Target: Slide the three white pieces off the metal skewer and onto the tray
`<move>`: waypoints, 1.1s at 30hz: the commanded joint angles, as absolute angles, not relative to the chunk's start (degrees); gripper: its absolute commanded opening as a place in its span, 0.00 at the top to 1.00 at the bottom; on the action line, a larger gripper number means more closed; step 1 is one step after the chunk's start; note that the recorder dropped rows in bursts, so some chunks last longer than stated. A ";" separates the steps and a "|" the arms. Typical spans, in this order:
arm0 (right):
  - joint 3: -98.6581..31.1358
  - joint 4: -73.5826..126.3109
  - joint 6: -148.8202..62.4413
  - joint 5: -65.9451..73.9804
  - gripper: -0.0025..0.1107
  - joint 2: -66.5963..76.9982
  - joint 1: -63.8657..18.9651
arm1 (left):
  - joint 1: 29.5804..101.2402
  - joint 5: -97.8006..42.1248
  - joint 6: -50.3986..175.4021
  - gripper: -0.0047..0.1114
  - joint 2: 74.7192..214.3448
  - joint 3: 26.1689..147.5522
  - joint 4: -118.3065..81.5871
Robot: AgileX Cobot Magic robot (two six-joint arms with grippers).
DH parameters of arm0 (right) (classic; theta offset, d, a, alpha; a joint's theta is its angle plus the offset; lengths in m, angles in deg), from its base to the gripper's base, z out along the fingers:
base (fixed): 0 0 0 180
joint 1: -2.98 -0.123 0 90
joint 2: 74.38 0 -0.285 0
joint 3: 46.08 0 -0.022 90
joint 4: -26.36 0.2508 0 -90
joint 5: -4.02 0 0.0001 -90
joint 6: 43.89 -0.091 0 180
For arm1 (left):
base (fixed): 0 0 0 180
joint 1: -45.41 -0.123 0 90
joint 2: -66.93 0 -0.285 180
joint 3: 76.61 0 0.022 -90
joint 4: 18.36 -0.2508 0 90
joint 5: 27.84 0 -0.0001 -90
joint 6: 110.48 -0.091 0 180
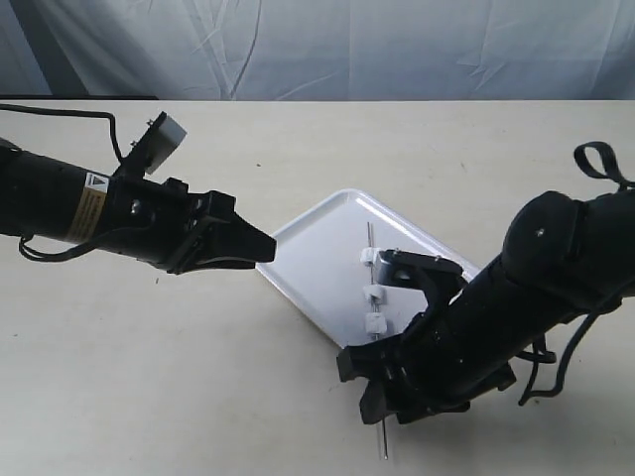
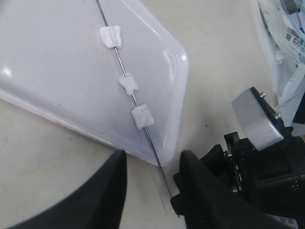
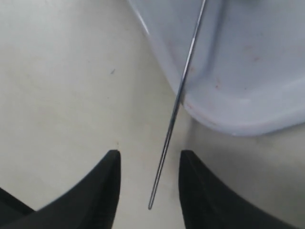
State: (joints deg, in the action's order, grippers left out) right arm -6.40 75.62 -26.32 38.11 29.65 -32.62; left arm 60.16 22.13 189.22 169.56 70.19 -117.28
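– One end of the thin silver metal skewer [image 3: 177, 102] pokes out nearest us, past a corner of the flat white rectangular plastic tray [image 1: 317, 258] and over the pale beige counter [image 1: 149, 397]. What is the right tool [image 1: 369, 397] doing there?
– Its black fingers are spread wide, one on either side of that free end, pinching nothing. The rod runs along the gap and touches neither finger, as far as the wrist view shows.
– And the pieces?
– All three small white soft chunks [image 2: 127, 83] are threaded on the skewer, spaced apart in a row above the tray's floor. The nearest one sits just inside the rim at the corner the rod crosses.
– Does the tray sit square?
– No, it lies turned on the counter with one corner pointing toward us. The skewer runs from that corner toward the far edge and ends inside the tray.
– Further back, the left tool [image 1: 260, 248]?
– Its fingers are parted too, with nothing gripped between them. In the exterior view its tips are close by the tray's left corner, well apart from the chunks. Whether they touch the rim I cannot tell.
– Beyond that?
– More counter, then a creased pale cloth [image 1: 397, 50] hanging along the back.
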 commanded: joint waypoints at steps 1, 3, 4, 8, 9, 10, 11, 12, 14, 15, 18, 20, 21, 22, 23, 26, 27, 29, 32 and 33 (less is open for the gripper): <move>-6.19 77.31 -25.87 34.15 0.63 30.39 -34.91 | 60.43 22.31 189.04 0.65 169.50 70.46 -116.51; -6.19 78.05 -25.87 33.22 0.63 30.39 -35.50 | 60.43 22.31 189.04 0.65 169.50 70.46 -116.51; -6.19 78.06 -26.16 32.90 0.63 30.39 -35.74 | 60.43 22.31 189.04 0.65 169.50 70.46 -116.51; -6.19 78.06 -26.89 32.66 0.63 30.79 -35.86 | 60.43 22.44 189.04 0.65 169.50 70.46 -116.51; -6.19 78.06 -26.87 32.66 0.63 30.90 -35.86 | 60.43 22.54 189.04 0.65 169.50 70.46 -116.51; -6.19 78.06 -27.00 32.66 0.63 31.19 -35.86 | 60.43 22.81 189.04 0.65 169.50 70.46 -116.51; -6.19 78.06 -27.00 32.66 0.63 31.32 -35.86 | 60.43 23.04 189.04 0.65 169.50 70.46 -116.51; -6.19 78.06 -27.00 32.76 0.63 31.54 -35.86 | 60.43 23.14 189.04 0.65 169.50 70.46 -116.51; -6.19 78.06 -27.00 32.77 0.63 31.89 -35.86 | 60.43 23.28 189.04 0.65 169.50 70.46 -116.51; -6.19 78.06 -27.00 32.77 0.63 32.03 -35.86 | 60.43 23.28 189.04 0.65 169.50 70.46 -116.51; -6.19 78.30 -27.43 32.53 0.63 32.00 -35.86 | 60.43 23.28 189.04 0.65 169.50 70.46 -116.51; -6.19 78.30 -27.54 32.09 0.63 32.00 -35.86 | 60.43 23.28 189.04 0.65 169.50 70.46 -116.51; -6.19 78.30 -27.67 31.96 0.63 32.00 -35.86 | 60.43 23.28 189.04 0.65 169.50 70.46 -116.51; -6.19 78.30 -28.08 31.95 0.63 32.00 -35.86 | 60.43 23.40 189.04 0.65 169.50 70.46 -116.51; -6.19 78.30 -28.08 31.70 0.63 32.00 -35.86 | 60.43 23.40 189.04 0.65 169.50 70.46 -116.51; -6.19 78.30 -28.08 31.72 0.68 32.00 -35.86 | 60.43 23.63 189.04 0.65 169.50 70.46 -116.51; -6.19 78.30 -28.08 31.72 0.74 32.00 -35.86 | 60.43 23.63 189.04 0.65 169.50 70.46 -116.51; -6.19 78.30 -28.08 31.72 0.83 32.00 -35.86 | 60.43 23.63 189.04 0.65 169.50 70.46 -116.51; -6.19 78.30 -28.08 31.72 0.91 32.00 -35.86 | 60.43 23.63 189.04 0.65 169.50 70.46 -116.51; -6.19 78.30 -28.08 31.72 0.91 32.00 -35.86 | 60.43 23.63 189.04 0.65 169.50 70.46 -116.51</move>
